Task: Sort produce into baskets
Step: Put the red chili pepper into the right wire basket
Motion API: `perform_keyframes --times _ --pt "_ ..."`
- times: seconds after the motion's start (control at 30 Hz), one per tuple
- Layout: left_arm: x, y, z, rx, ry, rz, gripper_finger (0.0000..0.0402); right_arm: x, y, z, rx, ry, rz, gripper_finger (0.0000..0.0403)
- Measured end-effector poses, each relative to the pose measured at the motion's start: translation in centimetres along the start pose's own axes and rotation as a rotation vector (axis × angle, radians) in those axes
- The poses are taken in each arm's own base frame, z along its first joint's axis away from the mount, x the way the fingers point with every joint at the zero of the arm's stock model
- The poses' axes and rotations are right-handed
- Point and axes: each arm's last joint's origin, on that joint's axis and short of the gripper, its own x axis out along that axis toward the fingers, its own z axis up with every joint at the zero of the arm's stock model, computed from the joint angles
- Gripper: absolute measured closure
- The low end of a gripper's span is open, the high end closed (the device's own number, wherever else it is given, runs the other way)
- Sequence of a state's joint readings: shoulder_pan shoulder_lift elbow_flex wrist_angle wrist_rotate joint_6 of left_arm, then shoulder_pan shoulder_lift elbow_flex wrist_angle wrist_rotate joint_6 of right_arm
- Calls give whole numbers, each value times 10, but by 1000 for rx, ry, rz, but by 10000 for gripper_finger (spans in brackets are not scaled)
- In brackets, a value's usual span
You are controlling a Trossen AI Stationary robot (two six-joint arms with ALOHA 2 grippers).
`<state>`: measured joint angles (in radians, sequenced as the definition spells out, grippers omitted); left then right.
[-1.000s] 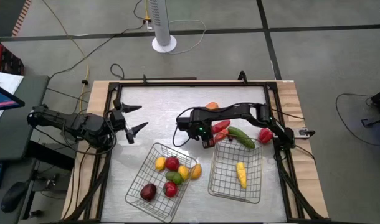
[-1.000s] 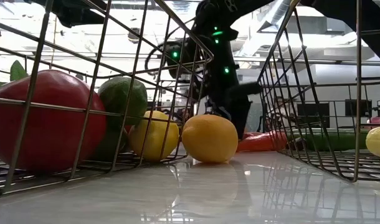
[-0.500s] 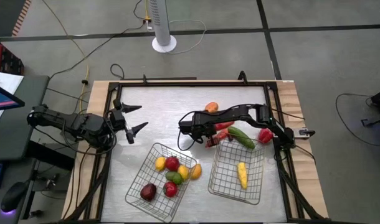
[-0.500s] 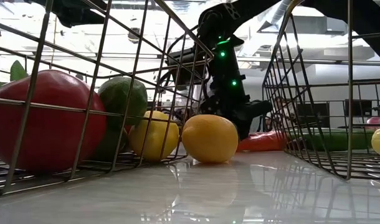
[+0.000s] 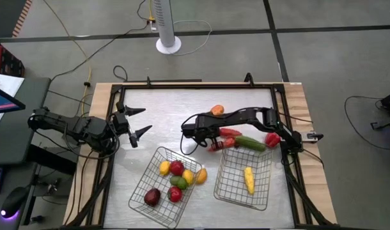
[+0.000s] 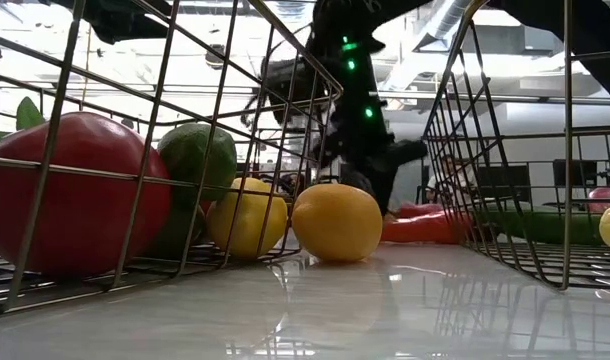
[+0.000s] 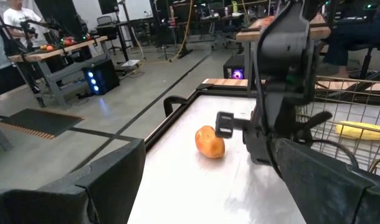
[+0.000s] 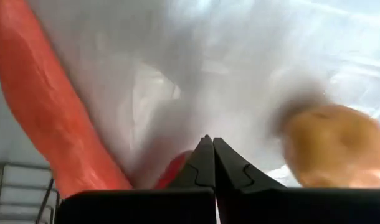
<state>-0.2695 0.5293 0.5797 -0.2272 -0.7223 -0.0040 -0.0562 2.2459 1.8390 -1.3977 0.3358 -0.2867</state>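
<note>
My right gripper (image 5: pixel 213 143) points steeply down over the table's middle, fingers shut (image 8: pixel 209 149), at the left end of a red chili (image 5: pixel 217 146). A second chili (image 5: pixel 231 132), the green cucumber (image 5: pixel 250 142) and a red round piece (image 5: pixel 272 138) lie to its right, by the right basket's (image 5: pixel 228 189) far rim. An orange piece (image 5: pixel 217 110) rests farther back. The left basket (image 5: pixel 141 189) holds several round pieces; the right one holds a yellow piece (image 5: pixel 248 179). My left gripper (image 5: pixel 147 119) hovers open at the left. My right gripper's shut fingertips come from above at the end of a red chili (image 8: pixel 175 169), which shows just beside one finger. Nothing shows between the fingers. Whether they touch the chili, I cannot tell.
A yellow-orange round piece (image 6: pixel 336 222) sits on the table between the two baskets, against the left basket's right side. A black frame (image 5: pixel 195 85) runs around the tabletop. Bare white table lies between my left gripper and the chilies.
My right gripper has turned at the wrist above the chilies. The nearer red chili has slid a little toward the table's left and near side, away from the other chili. The cucumber has swung a little, lying more level along the right basket's far rim.
</note>
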Motion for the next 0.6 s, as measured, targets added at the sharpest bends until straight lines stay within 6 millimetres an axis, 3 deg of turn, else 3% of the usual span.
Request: perform_keyframes --times 0.37,0.6 --pt "0 0 0 0 0 0 56 -71 -6 -7 87 -96 -93 387" --pt "0 0 0 1 1 0 56 -112 6 -27 146 -215 -115 387"
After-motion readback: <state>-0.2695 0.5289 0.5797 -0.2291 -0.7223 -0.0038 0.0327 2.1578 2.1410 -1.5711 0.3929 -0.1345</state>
